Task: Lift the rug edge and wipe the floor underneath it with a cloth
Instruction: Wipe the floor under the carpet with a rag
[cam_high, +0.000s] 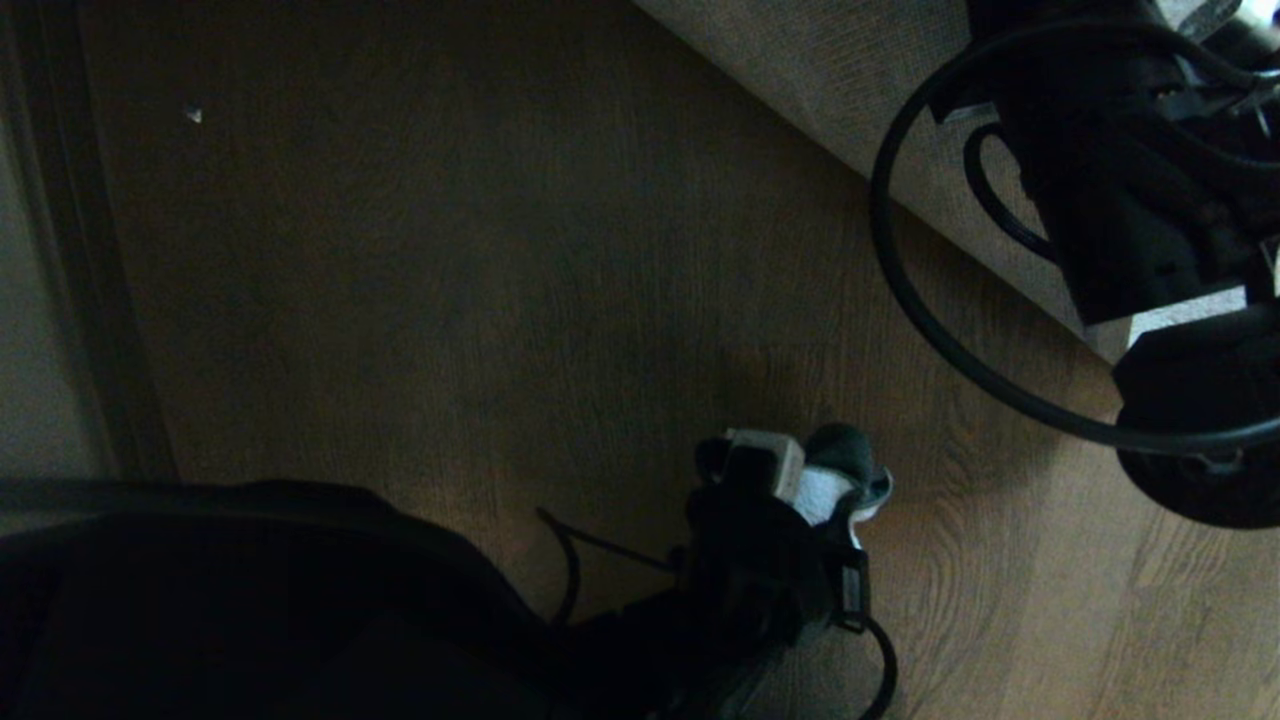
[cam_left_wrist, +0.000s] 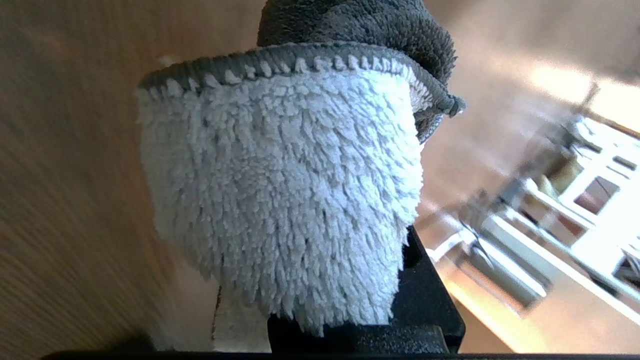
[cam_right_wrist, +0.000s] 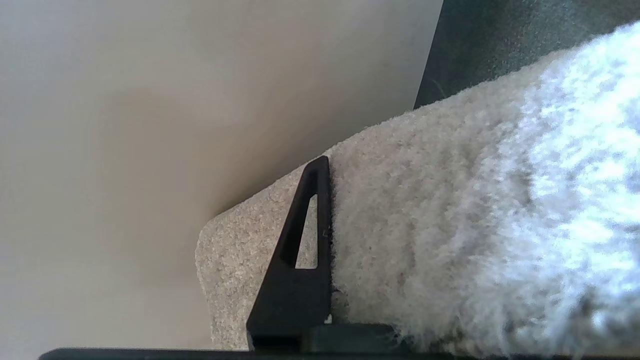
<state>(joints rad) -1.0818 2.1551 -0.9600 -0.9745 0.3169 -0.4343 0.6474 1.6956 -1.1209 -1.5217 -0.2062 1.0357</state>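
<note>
The cloth, a fluffy pale rag with a dark grey stitched hem, is held in my left gripper, which is shut on it low in the head view, close over the brown wooden floor. In the left wrist view the cloth covers the jaws, with only one black finger showing. At the upper right my right arm holds the rug edge off the floor, woven backing showing. The right gripper is shut on the rug edge. One finger lies against the plush side near the rounded corner.
A pale wall and dark baseboard run down the left side. My dark left arm fills the lower left. A black cable loops from the right arm over the floor. A small pale speck lies on the planks at the far left.
</note>
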